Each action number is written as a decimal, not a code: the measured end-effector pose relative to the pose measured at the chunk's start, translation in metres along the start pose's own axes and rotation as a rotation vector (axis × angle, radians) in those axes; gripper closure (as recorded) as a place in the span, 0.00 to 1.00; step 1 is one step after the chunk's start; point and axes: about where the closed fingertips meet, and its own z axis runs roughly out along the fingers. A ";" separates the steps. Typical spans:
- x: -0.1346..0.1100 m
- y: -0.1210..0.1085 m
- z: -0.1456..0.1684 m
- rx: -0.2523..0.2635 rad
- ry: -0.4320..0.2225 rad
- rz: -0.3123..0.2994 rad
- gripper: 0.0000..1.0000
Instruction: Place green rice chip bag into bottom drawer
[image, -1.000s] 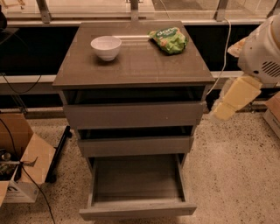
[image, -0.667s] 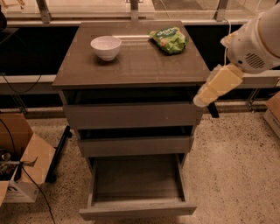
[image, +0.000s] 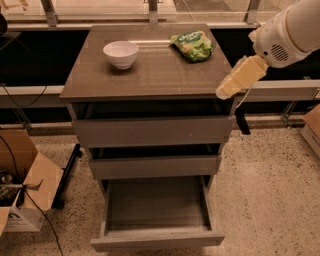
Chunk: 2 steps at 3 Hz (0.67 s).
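The green rice chip bag (image: 193, 45) lies on the grey cabinet's top at the back right. The bottom drawer (image: 157, 215) is pulled out, and its wood-grain floor is bare. My white arm reaches in from the upper right, with its beige gripper (image: 241, 77) at the top's right front corner. It is apart from the bag and nothing shows in it.
A white bowl (image: 120, 53) stands on the cabinet top (image: 150, 75) at the back left. The two upper drawers (image: 152, 131) are slightly ajar. An open cardboard box (image: 22, 185) and cables lie on the floor at the left. Another box edge (image: 312, 130) is at the right.
My arm has moved to the left, from beside the cabinet's right side to its top right front corner. The bag, the bowl and the drawers have not moved.
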 end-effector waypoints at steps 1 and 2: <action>0.003 0.002 0.001 -0.009 0.009 0.022 0.00; -0.005 0.005 0.032 -0.017 0.002 0.074 0.00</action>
